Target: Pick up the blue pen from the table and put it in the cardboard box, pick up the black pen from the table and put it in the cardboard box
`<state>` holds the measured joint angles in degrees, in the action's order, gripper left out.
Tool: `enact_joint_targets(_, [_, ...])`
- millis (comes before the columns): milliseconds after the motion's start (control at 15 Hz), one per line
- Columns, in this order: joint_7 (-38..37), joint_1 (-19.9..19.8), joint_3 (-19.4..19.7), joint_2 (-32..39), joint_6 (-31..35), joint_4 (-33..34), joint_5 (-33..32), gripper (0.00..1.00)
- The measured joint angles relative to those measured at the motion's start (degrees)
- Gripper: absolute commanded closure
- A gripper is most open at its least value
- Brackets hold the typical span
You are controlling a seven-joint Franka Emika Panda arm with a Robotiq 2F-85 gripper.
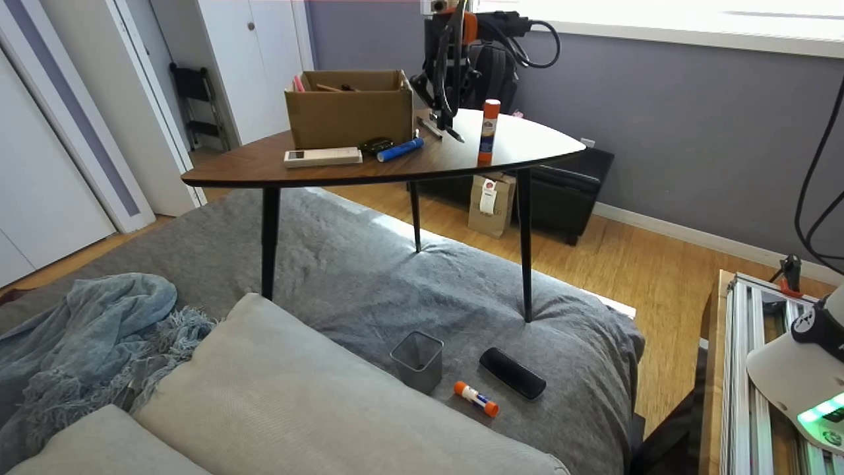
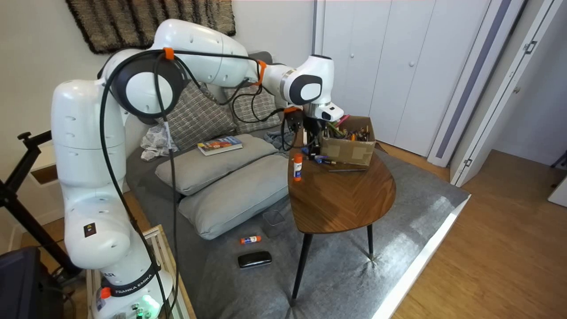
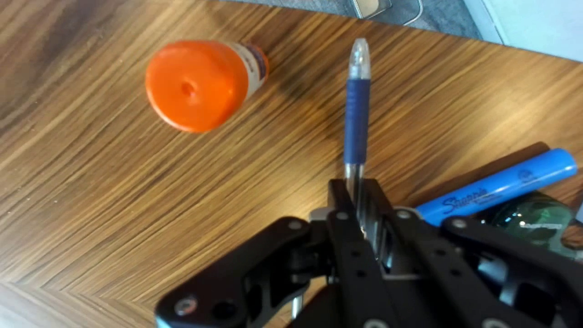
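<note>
My gripper [image 3: 354,183] is shut on the blue pen [image 3: 356,120], a clear pen with a dark blue grip, in the wrist view. The pen sticks out past the fingertips; I cannot tell if it touches the table. In an exterior view the gripper [image 1: 446,125] is low over the table, right of the cardboard box [image 1: 353,120]. The brown box [image 2: 347,151] stands open, with several pens and sticks inside. A thin stick-shaped pen [image 2: 347,170] lies before the box and looks dark, likely the black pen; it looks greyer in an exterior view [image 1: 429,128].
An upright glue stick with orange cap [image 3: 193,86] stands near the gripper, also in both exterior views [image 1: 488,132] [image 2: 297,167]. A blue Sharpie marker [image 3: 496,187] lies beside a dark green object [image 3: 535,223]. A white flat item [image 1: 323,157] lies at the table edge.
</note>
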<state>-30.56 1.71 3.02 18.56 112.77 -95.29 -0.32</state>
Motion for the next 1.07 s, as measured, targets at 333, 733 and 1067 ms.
enact_joint_targets(333, [-3.71,0.29,0.13,-4.86,0.18,-2.19,-3.38,0.97])
enact_joint_targets(733, [-3.39,0.43,-0.23,-8.29,0.41,-3.75,-4.06,0.89])
enact_joint_targets(1067, [-3.54,0.41,-0.23,-7.99,0.70,-3.26,-4.00,0.97])
